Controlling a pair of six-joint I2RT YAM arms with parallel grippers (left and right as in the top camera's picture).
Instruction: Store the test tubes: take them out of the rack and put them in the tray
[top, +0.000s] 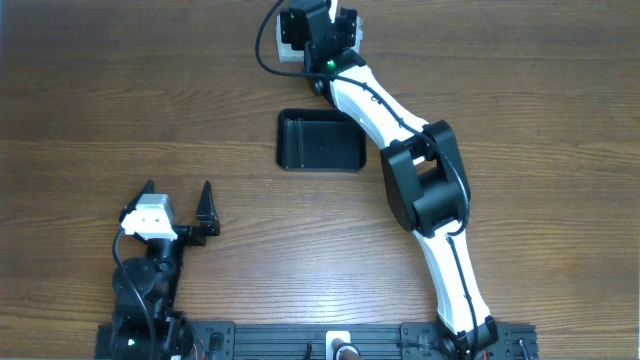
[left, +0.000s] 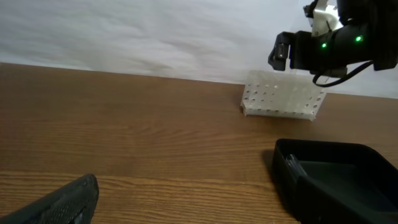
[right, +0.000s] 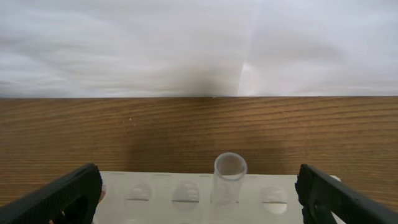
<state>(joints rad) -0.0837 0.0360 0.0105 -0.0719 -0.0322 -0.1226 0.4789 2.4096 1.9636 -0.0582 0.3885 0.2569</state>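
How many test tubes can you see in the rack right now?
1. A clear test tube stands upright in the white rack, between the open fingers of the right gripper. The rack's nearer rows are cut off, so more may be hidden.

A brown wood-grain tabletop (top: 110, 90) spreads across the whole scene, its grain running left to right. Along its far edge stands a plain white backdrop (left: 124, 31) with a faint mottled look, and it meets the wood in a straight line.

One test tube (right: 229, 179) upright in rack (left: 283, 96); tray (top: 282, 140) in front of rack
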